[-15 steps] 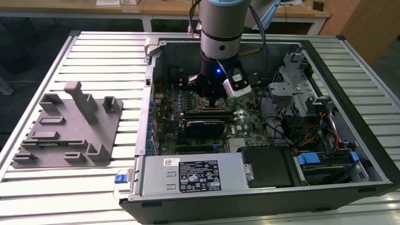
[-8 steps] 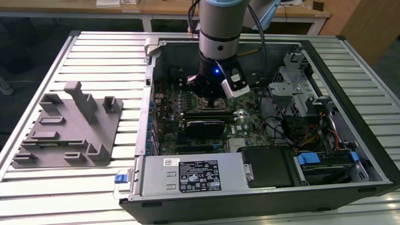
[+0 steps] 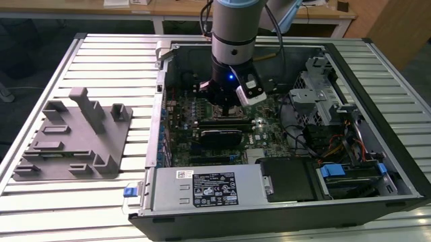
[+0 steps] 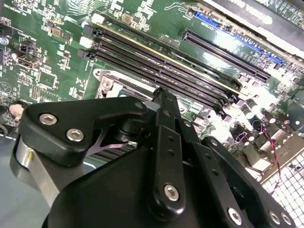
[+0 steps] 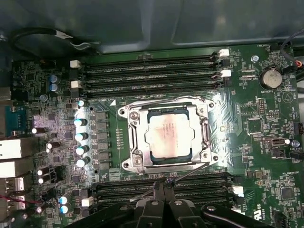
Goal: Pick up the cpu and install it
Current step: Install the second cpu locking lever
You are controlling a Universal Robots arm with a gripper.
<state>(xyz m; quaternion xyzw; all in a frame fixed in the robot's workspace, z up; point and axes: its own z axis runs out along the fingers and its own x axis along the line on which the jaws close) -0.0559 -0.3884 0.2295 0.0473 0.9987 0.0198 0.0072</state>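
1. We are seeing the small square silver-topped cpu [image 5: 168, 134] lying inside the metal-framed socket [image 5: 128, 137] on the green motherboard [image 5: 266, 142].
2. We are hovering the black gripper [image 5: 161, 190] just above it; the fingers are shut on nothing.
3. We are judging the risk: a slightly skewed chip could bend socket contacts.

Cpu [image 5: 169, 134]: small flat square chip w/ shiny silver metal top, faint print on it (too small to read). In the first wrist view it lies flat and square inside the metal-framed socket [image 5: 167, 137] at mid-motherboard, memory slot rows on two opposite sides.
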